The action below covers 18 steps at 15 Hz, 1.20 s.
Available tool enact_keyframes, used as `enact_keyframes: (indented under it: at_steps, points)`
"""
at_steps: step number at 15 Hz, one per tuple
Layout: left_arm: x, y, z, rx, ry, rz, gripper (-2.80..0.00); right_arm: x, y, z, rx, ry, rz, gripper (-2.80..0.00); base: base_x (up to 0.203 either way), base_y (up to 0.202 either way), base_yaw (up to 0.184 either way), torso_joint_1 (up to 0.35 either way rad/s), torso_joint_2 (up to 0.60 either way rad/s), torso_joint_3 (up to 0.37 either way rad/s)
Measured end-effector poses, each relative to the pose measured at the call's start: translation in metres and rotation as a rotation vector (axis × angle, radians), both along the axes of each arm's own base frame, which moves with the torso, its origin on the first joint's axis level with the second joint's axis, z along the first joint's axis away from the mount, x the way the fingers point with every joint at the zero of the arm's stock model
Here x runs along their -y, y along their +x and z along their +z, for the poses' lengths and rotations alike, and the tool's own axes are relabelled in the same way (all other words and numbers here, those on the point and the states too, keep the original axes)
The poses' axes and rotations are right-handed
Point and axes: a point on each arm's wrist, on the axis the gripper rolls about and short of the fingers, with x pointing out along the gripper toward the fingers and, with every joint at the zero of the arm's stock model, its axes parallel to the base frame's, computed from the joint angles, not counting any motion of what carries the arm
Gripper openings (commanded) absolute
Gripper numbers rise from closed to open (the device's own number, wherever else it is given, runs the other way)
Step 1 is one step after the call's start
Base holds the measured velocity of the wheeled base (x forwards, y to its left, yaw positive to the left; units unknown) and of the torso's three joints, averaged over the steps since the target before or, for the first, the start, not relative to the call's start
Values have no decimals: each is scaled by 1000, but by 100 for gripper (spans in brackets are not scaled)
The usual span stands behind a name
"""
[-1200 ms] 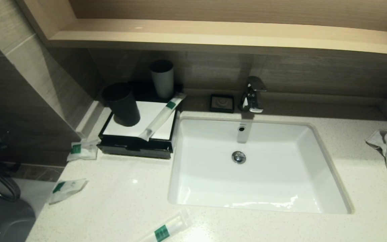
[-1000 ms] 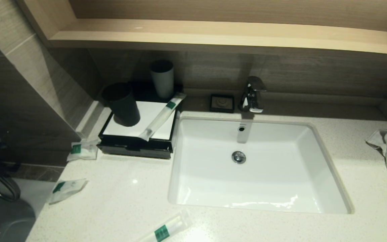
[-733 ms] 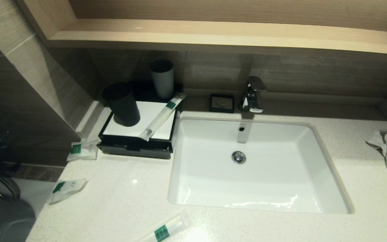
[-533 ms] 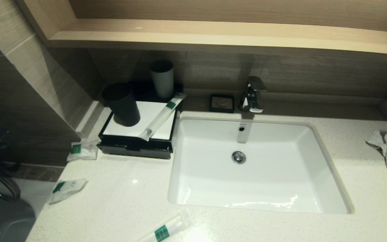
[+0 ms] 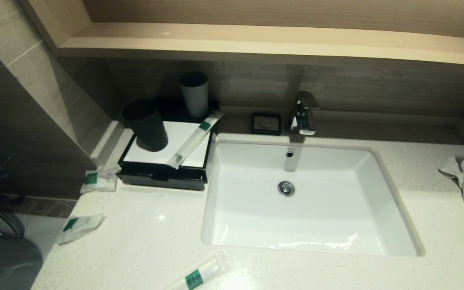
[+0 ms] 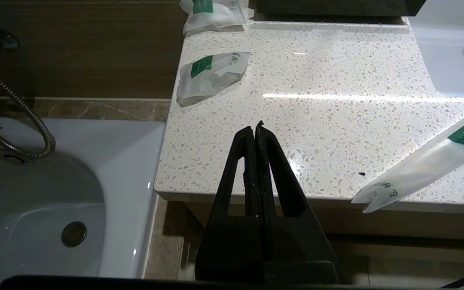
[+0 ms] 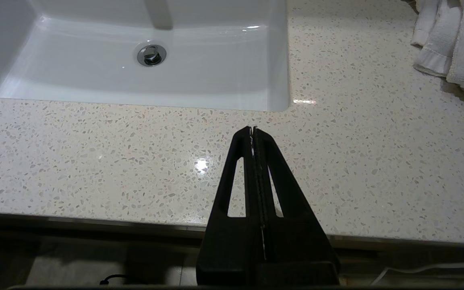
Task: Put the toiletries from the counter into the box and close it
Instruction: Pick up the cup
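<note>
Nothing has moved since the earlier frames: task not started. Box (image 5: pixel 163 161), left of centre in head view, drawer seemingly closed; one long tube (image 5: pixel 193 139) lies on top, another (image 5: pixel 199 274) at bottom edge, two sachets (image 5: pixel 99 180) (image 5: pixel 79 226) on counter (image 5: pixel 143 237) at left. Green labels, print unreadable. Left gripper (image 6: pixel 255 131) and right gripper (image 7: pixel 253 129) parked at the counter's front edge, jaws together, empty.
</note>
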Motion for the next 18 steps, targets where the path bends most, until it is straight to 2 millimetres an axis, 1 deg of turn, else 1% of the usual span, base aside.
enact_keyframes:
  at_steps: [3,7,9,11,13,15,18]
  points:
    - [0,0,2,13,2,3,-280,0,0,0,0,0,0,-280,0,0,0,0,0,0]
    - [0,-6,22,95,3,0,-280,0,0,0,0,0,0,-280,0,0,0,0,0,0]
    - [0,-12,36,135,3,-3,-280,0,0,0,0,0,0,-280,0,0,0,0,0,0]
    - [0,-21,56,172,2,-6,-280,0,0,0,0,0,0,-280,0,0,0,0,0,0]
    - [0,-23,78,181,-3,-6,-280,0,0,0,0,0,0,-280,0,0,0,0,0,0]
    - [0,-17,101,169,-20,-6,-280,0,0,0,0,0,0,-280,0,0,0,0,0,0]
    - [0,5,127,125,-36,-9,-280,0,0,0,0,0,0,-280,0,0,0,0,0,0]
